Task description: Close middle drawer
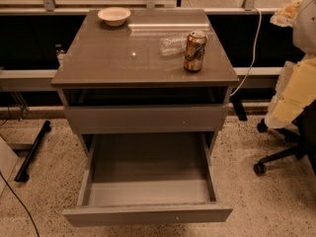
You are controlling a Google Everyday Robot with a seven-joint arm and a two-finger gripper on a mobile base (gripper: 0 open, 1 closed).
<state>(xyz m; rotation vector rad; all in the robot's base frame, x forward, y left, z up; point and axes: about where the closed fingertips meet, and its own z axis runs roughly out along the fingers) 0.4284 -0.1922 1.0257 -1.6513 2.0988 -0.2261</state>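
Counted at inspection:

- Counter [108, 58]: one.
- Drawers showing: two, namely the middle drawer [148, 214] and one upper drawer [145, 118]. Each front carries one tiny pale dot.
- Items on the counter: three, being one pale bowl [114, 16], one drinks can [195, 51] and one clear plastic wrapper [173, 45].
- White cable [252, 53]: one.
- Black bar [32, 149] on the floor: one.
- Office chair [284, 154]: one, with two castors showing.
- Hand: at the right edge of the view, one counted.
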